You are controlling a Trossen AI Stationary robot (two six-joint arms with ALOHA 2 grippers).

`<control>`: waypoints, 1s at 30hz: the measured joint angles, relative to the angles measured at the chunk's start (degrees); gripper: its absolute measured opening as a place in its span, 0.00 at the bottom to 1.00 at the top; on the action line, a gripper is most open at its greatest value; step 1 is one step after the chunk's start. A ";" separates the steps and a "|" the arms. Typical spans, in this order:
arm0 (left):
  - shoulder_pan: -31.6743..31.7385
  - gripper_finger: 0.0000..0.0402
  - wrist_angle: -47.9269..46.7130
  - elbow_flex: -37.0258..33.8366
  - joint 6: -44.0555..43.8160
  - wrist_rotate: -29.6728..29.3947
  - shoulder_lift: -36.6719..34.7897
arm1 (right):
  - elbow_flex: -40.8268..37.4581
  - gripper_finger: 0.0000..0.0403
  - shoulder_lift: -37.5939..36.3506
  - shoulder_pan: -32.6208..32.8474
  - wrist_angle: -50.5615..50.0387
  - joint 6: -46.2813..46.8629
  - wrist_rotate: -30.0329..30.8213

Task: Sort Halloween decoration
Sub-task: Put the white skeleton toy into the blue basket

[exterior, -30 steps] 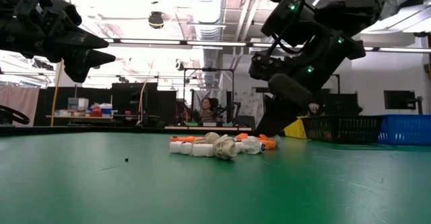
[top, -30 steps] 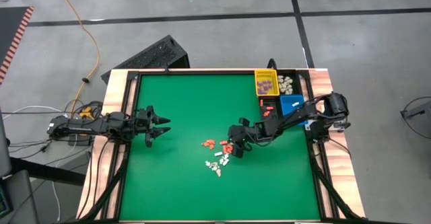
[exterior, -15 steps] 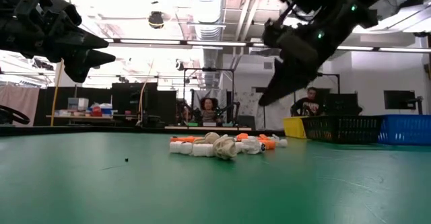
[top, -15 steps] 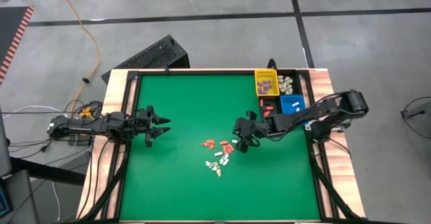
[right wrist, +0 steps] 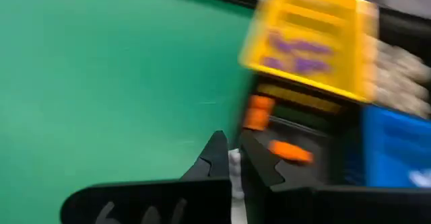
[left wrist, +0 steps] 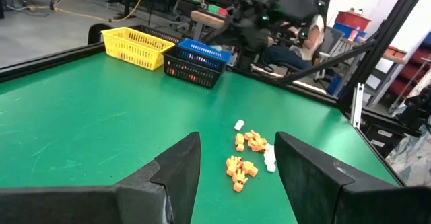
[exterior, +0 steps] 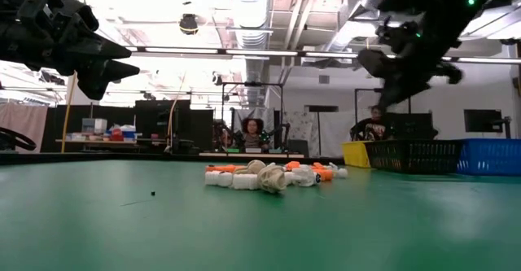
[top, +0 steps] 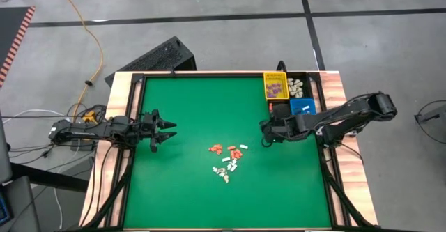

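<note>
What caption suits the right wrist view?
Right end effector carries a white trinket toward the yellow bin and blue bin.

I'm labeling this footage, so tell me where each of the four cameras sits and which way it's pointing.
High: overhead, straight down; both arms, bins.
Low: tabletop level, across the trinket pile; both arms above.
Left wrist: past the open left gripper toward the pile.
Right wrist: past the right gripper, pinching a white trinket, toward the bins.
High, low and left wrist share the pile.

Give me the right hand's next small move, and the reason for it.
Probably move it across until it is over the blue bin, then release. The right hand is shut on a white trinket and is raised beside the bins, and the blue bin seems to hold a white piece. The left hand waits open on the left.
</note>
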 joint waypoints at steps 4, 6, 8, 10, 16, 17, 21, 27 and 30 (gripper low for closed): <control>-0.01 0.45 0.00 0.00 0.00 0.00 0.00 | 0.00 0.06 1.13 -3.27 -14.84 18.76 0.29; 0.00 0.45 0.00 0.00 0.00 0.00 0.00 | 0.00 0.06 2.26 -4.73 -20.35 25.39 0.27; -0.02 0.45 0.00 0.00 0.00 0.00 0.00 | 0.00 0.06 3.42 -6.25 -23.84 29.35 0.25; 0.00 0.45 0.00 0.01 0.00 0.00 0.00 | 0.00 0.06 4.79 -7.88 -25.89 30.65 -0.05; -0.01 0.45 0.00 0.01 0.00 0.00 0.00 | 0.00 0.07 9.53 -12.66 -26.24 30.47 -2.26; -0.01 0.45 0.00 0.00 0.00 0.00 0.01 | 0.00 0.08 10.39 -13.26 -26.23 30.47 -2.26; 0.00 0.45 0.00 0.02 0.00 0.00 0.00 | 0.00 0.14 13.49 -15.03 -26.44 30.44 -2.24; -0.02 0.45 0.00 0.00 0.00 0.00 0.00 | 0.00 0.22 15.16 -15.86 -26.67 28.88 -2.09; -0.02 0.45 0.00 0.00 0.00 0.00 0.00 | 0.00 0.27 15.12 -15.75 -26.99 28.69 -1.87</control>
